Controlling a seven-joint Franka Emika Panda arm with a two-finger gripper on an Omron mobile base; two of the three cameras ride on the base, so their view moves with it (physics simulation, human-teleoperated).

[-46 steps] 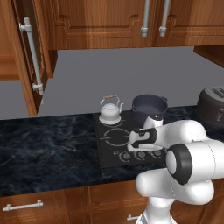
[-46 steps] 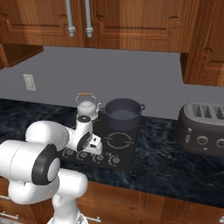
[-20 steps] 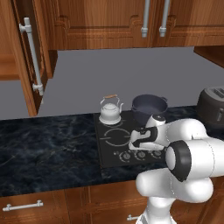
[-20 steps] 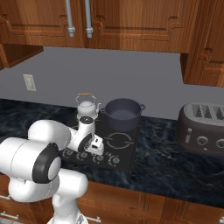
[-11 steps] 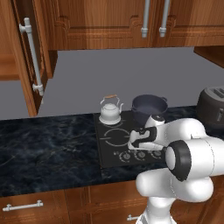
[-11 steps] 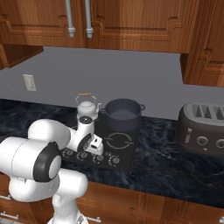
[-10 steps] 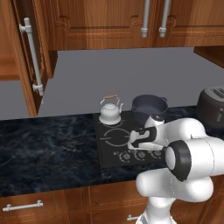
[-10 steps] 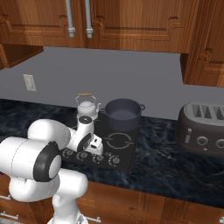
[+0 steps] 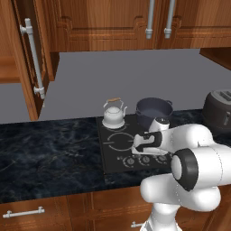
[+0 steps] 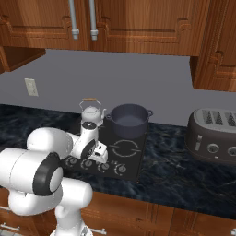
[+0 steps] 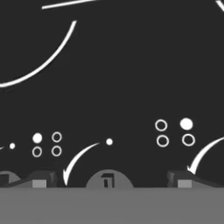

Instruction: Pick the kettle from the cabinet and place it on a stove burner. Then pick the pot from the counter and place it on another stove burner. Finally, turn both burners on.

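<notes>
The silver kettle [image 9: 113, 115] [image 10: 91, 112] stands on the rear left burner of the black cooktop [image 9: 116, 155]. The dark grey pot [image 9: 154, 113] [image 10: 129, 120] sits on the rear right burner beside it. My gripper [image 9: 142, 153] [image 10: 96, 159] [image 11: 109, 181] hangs low over the knob row at the cooktop's front edge. It is open: in the hand view its fingertips [image 11: 41, 180] stand wide apart on either side of a round knob [image 11: 108, 179], not touching it. A white burner ring [image 11: 43, 61] curves above. The cabinet door [image 9: 27, 58] stands open at upper left.
A dark toaster [image 9: 219, 110] [image 10: 214, 136] stands on the black marble counter [image 9: 45, 153] right of the cooktop. Closed upper cabinets [image 10: 138, 23] hang above. A wall outlet [image 10: 31, 86] is at the left. Drawers [image 9: 27, 212] run below the counter.
The hand has stayed low over the knob row with hardly any shift. Kettle and pot have not moved.
</notes>
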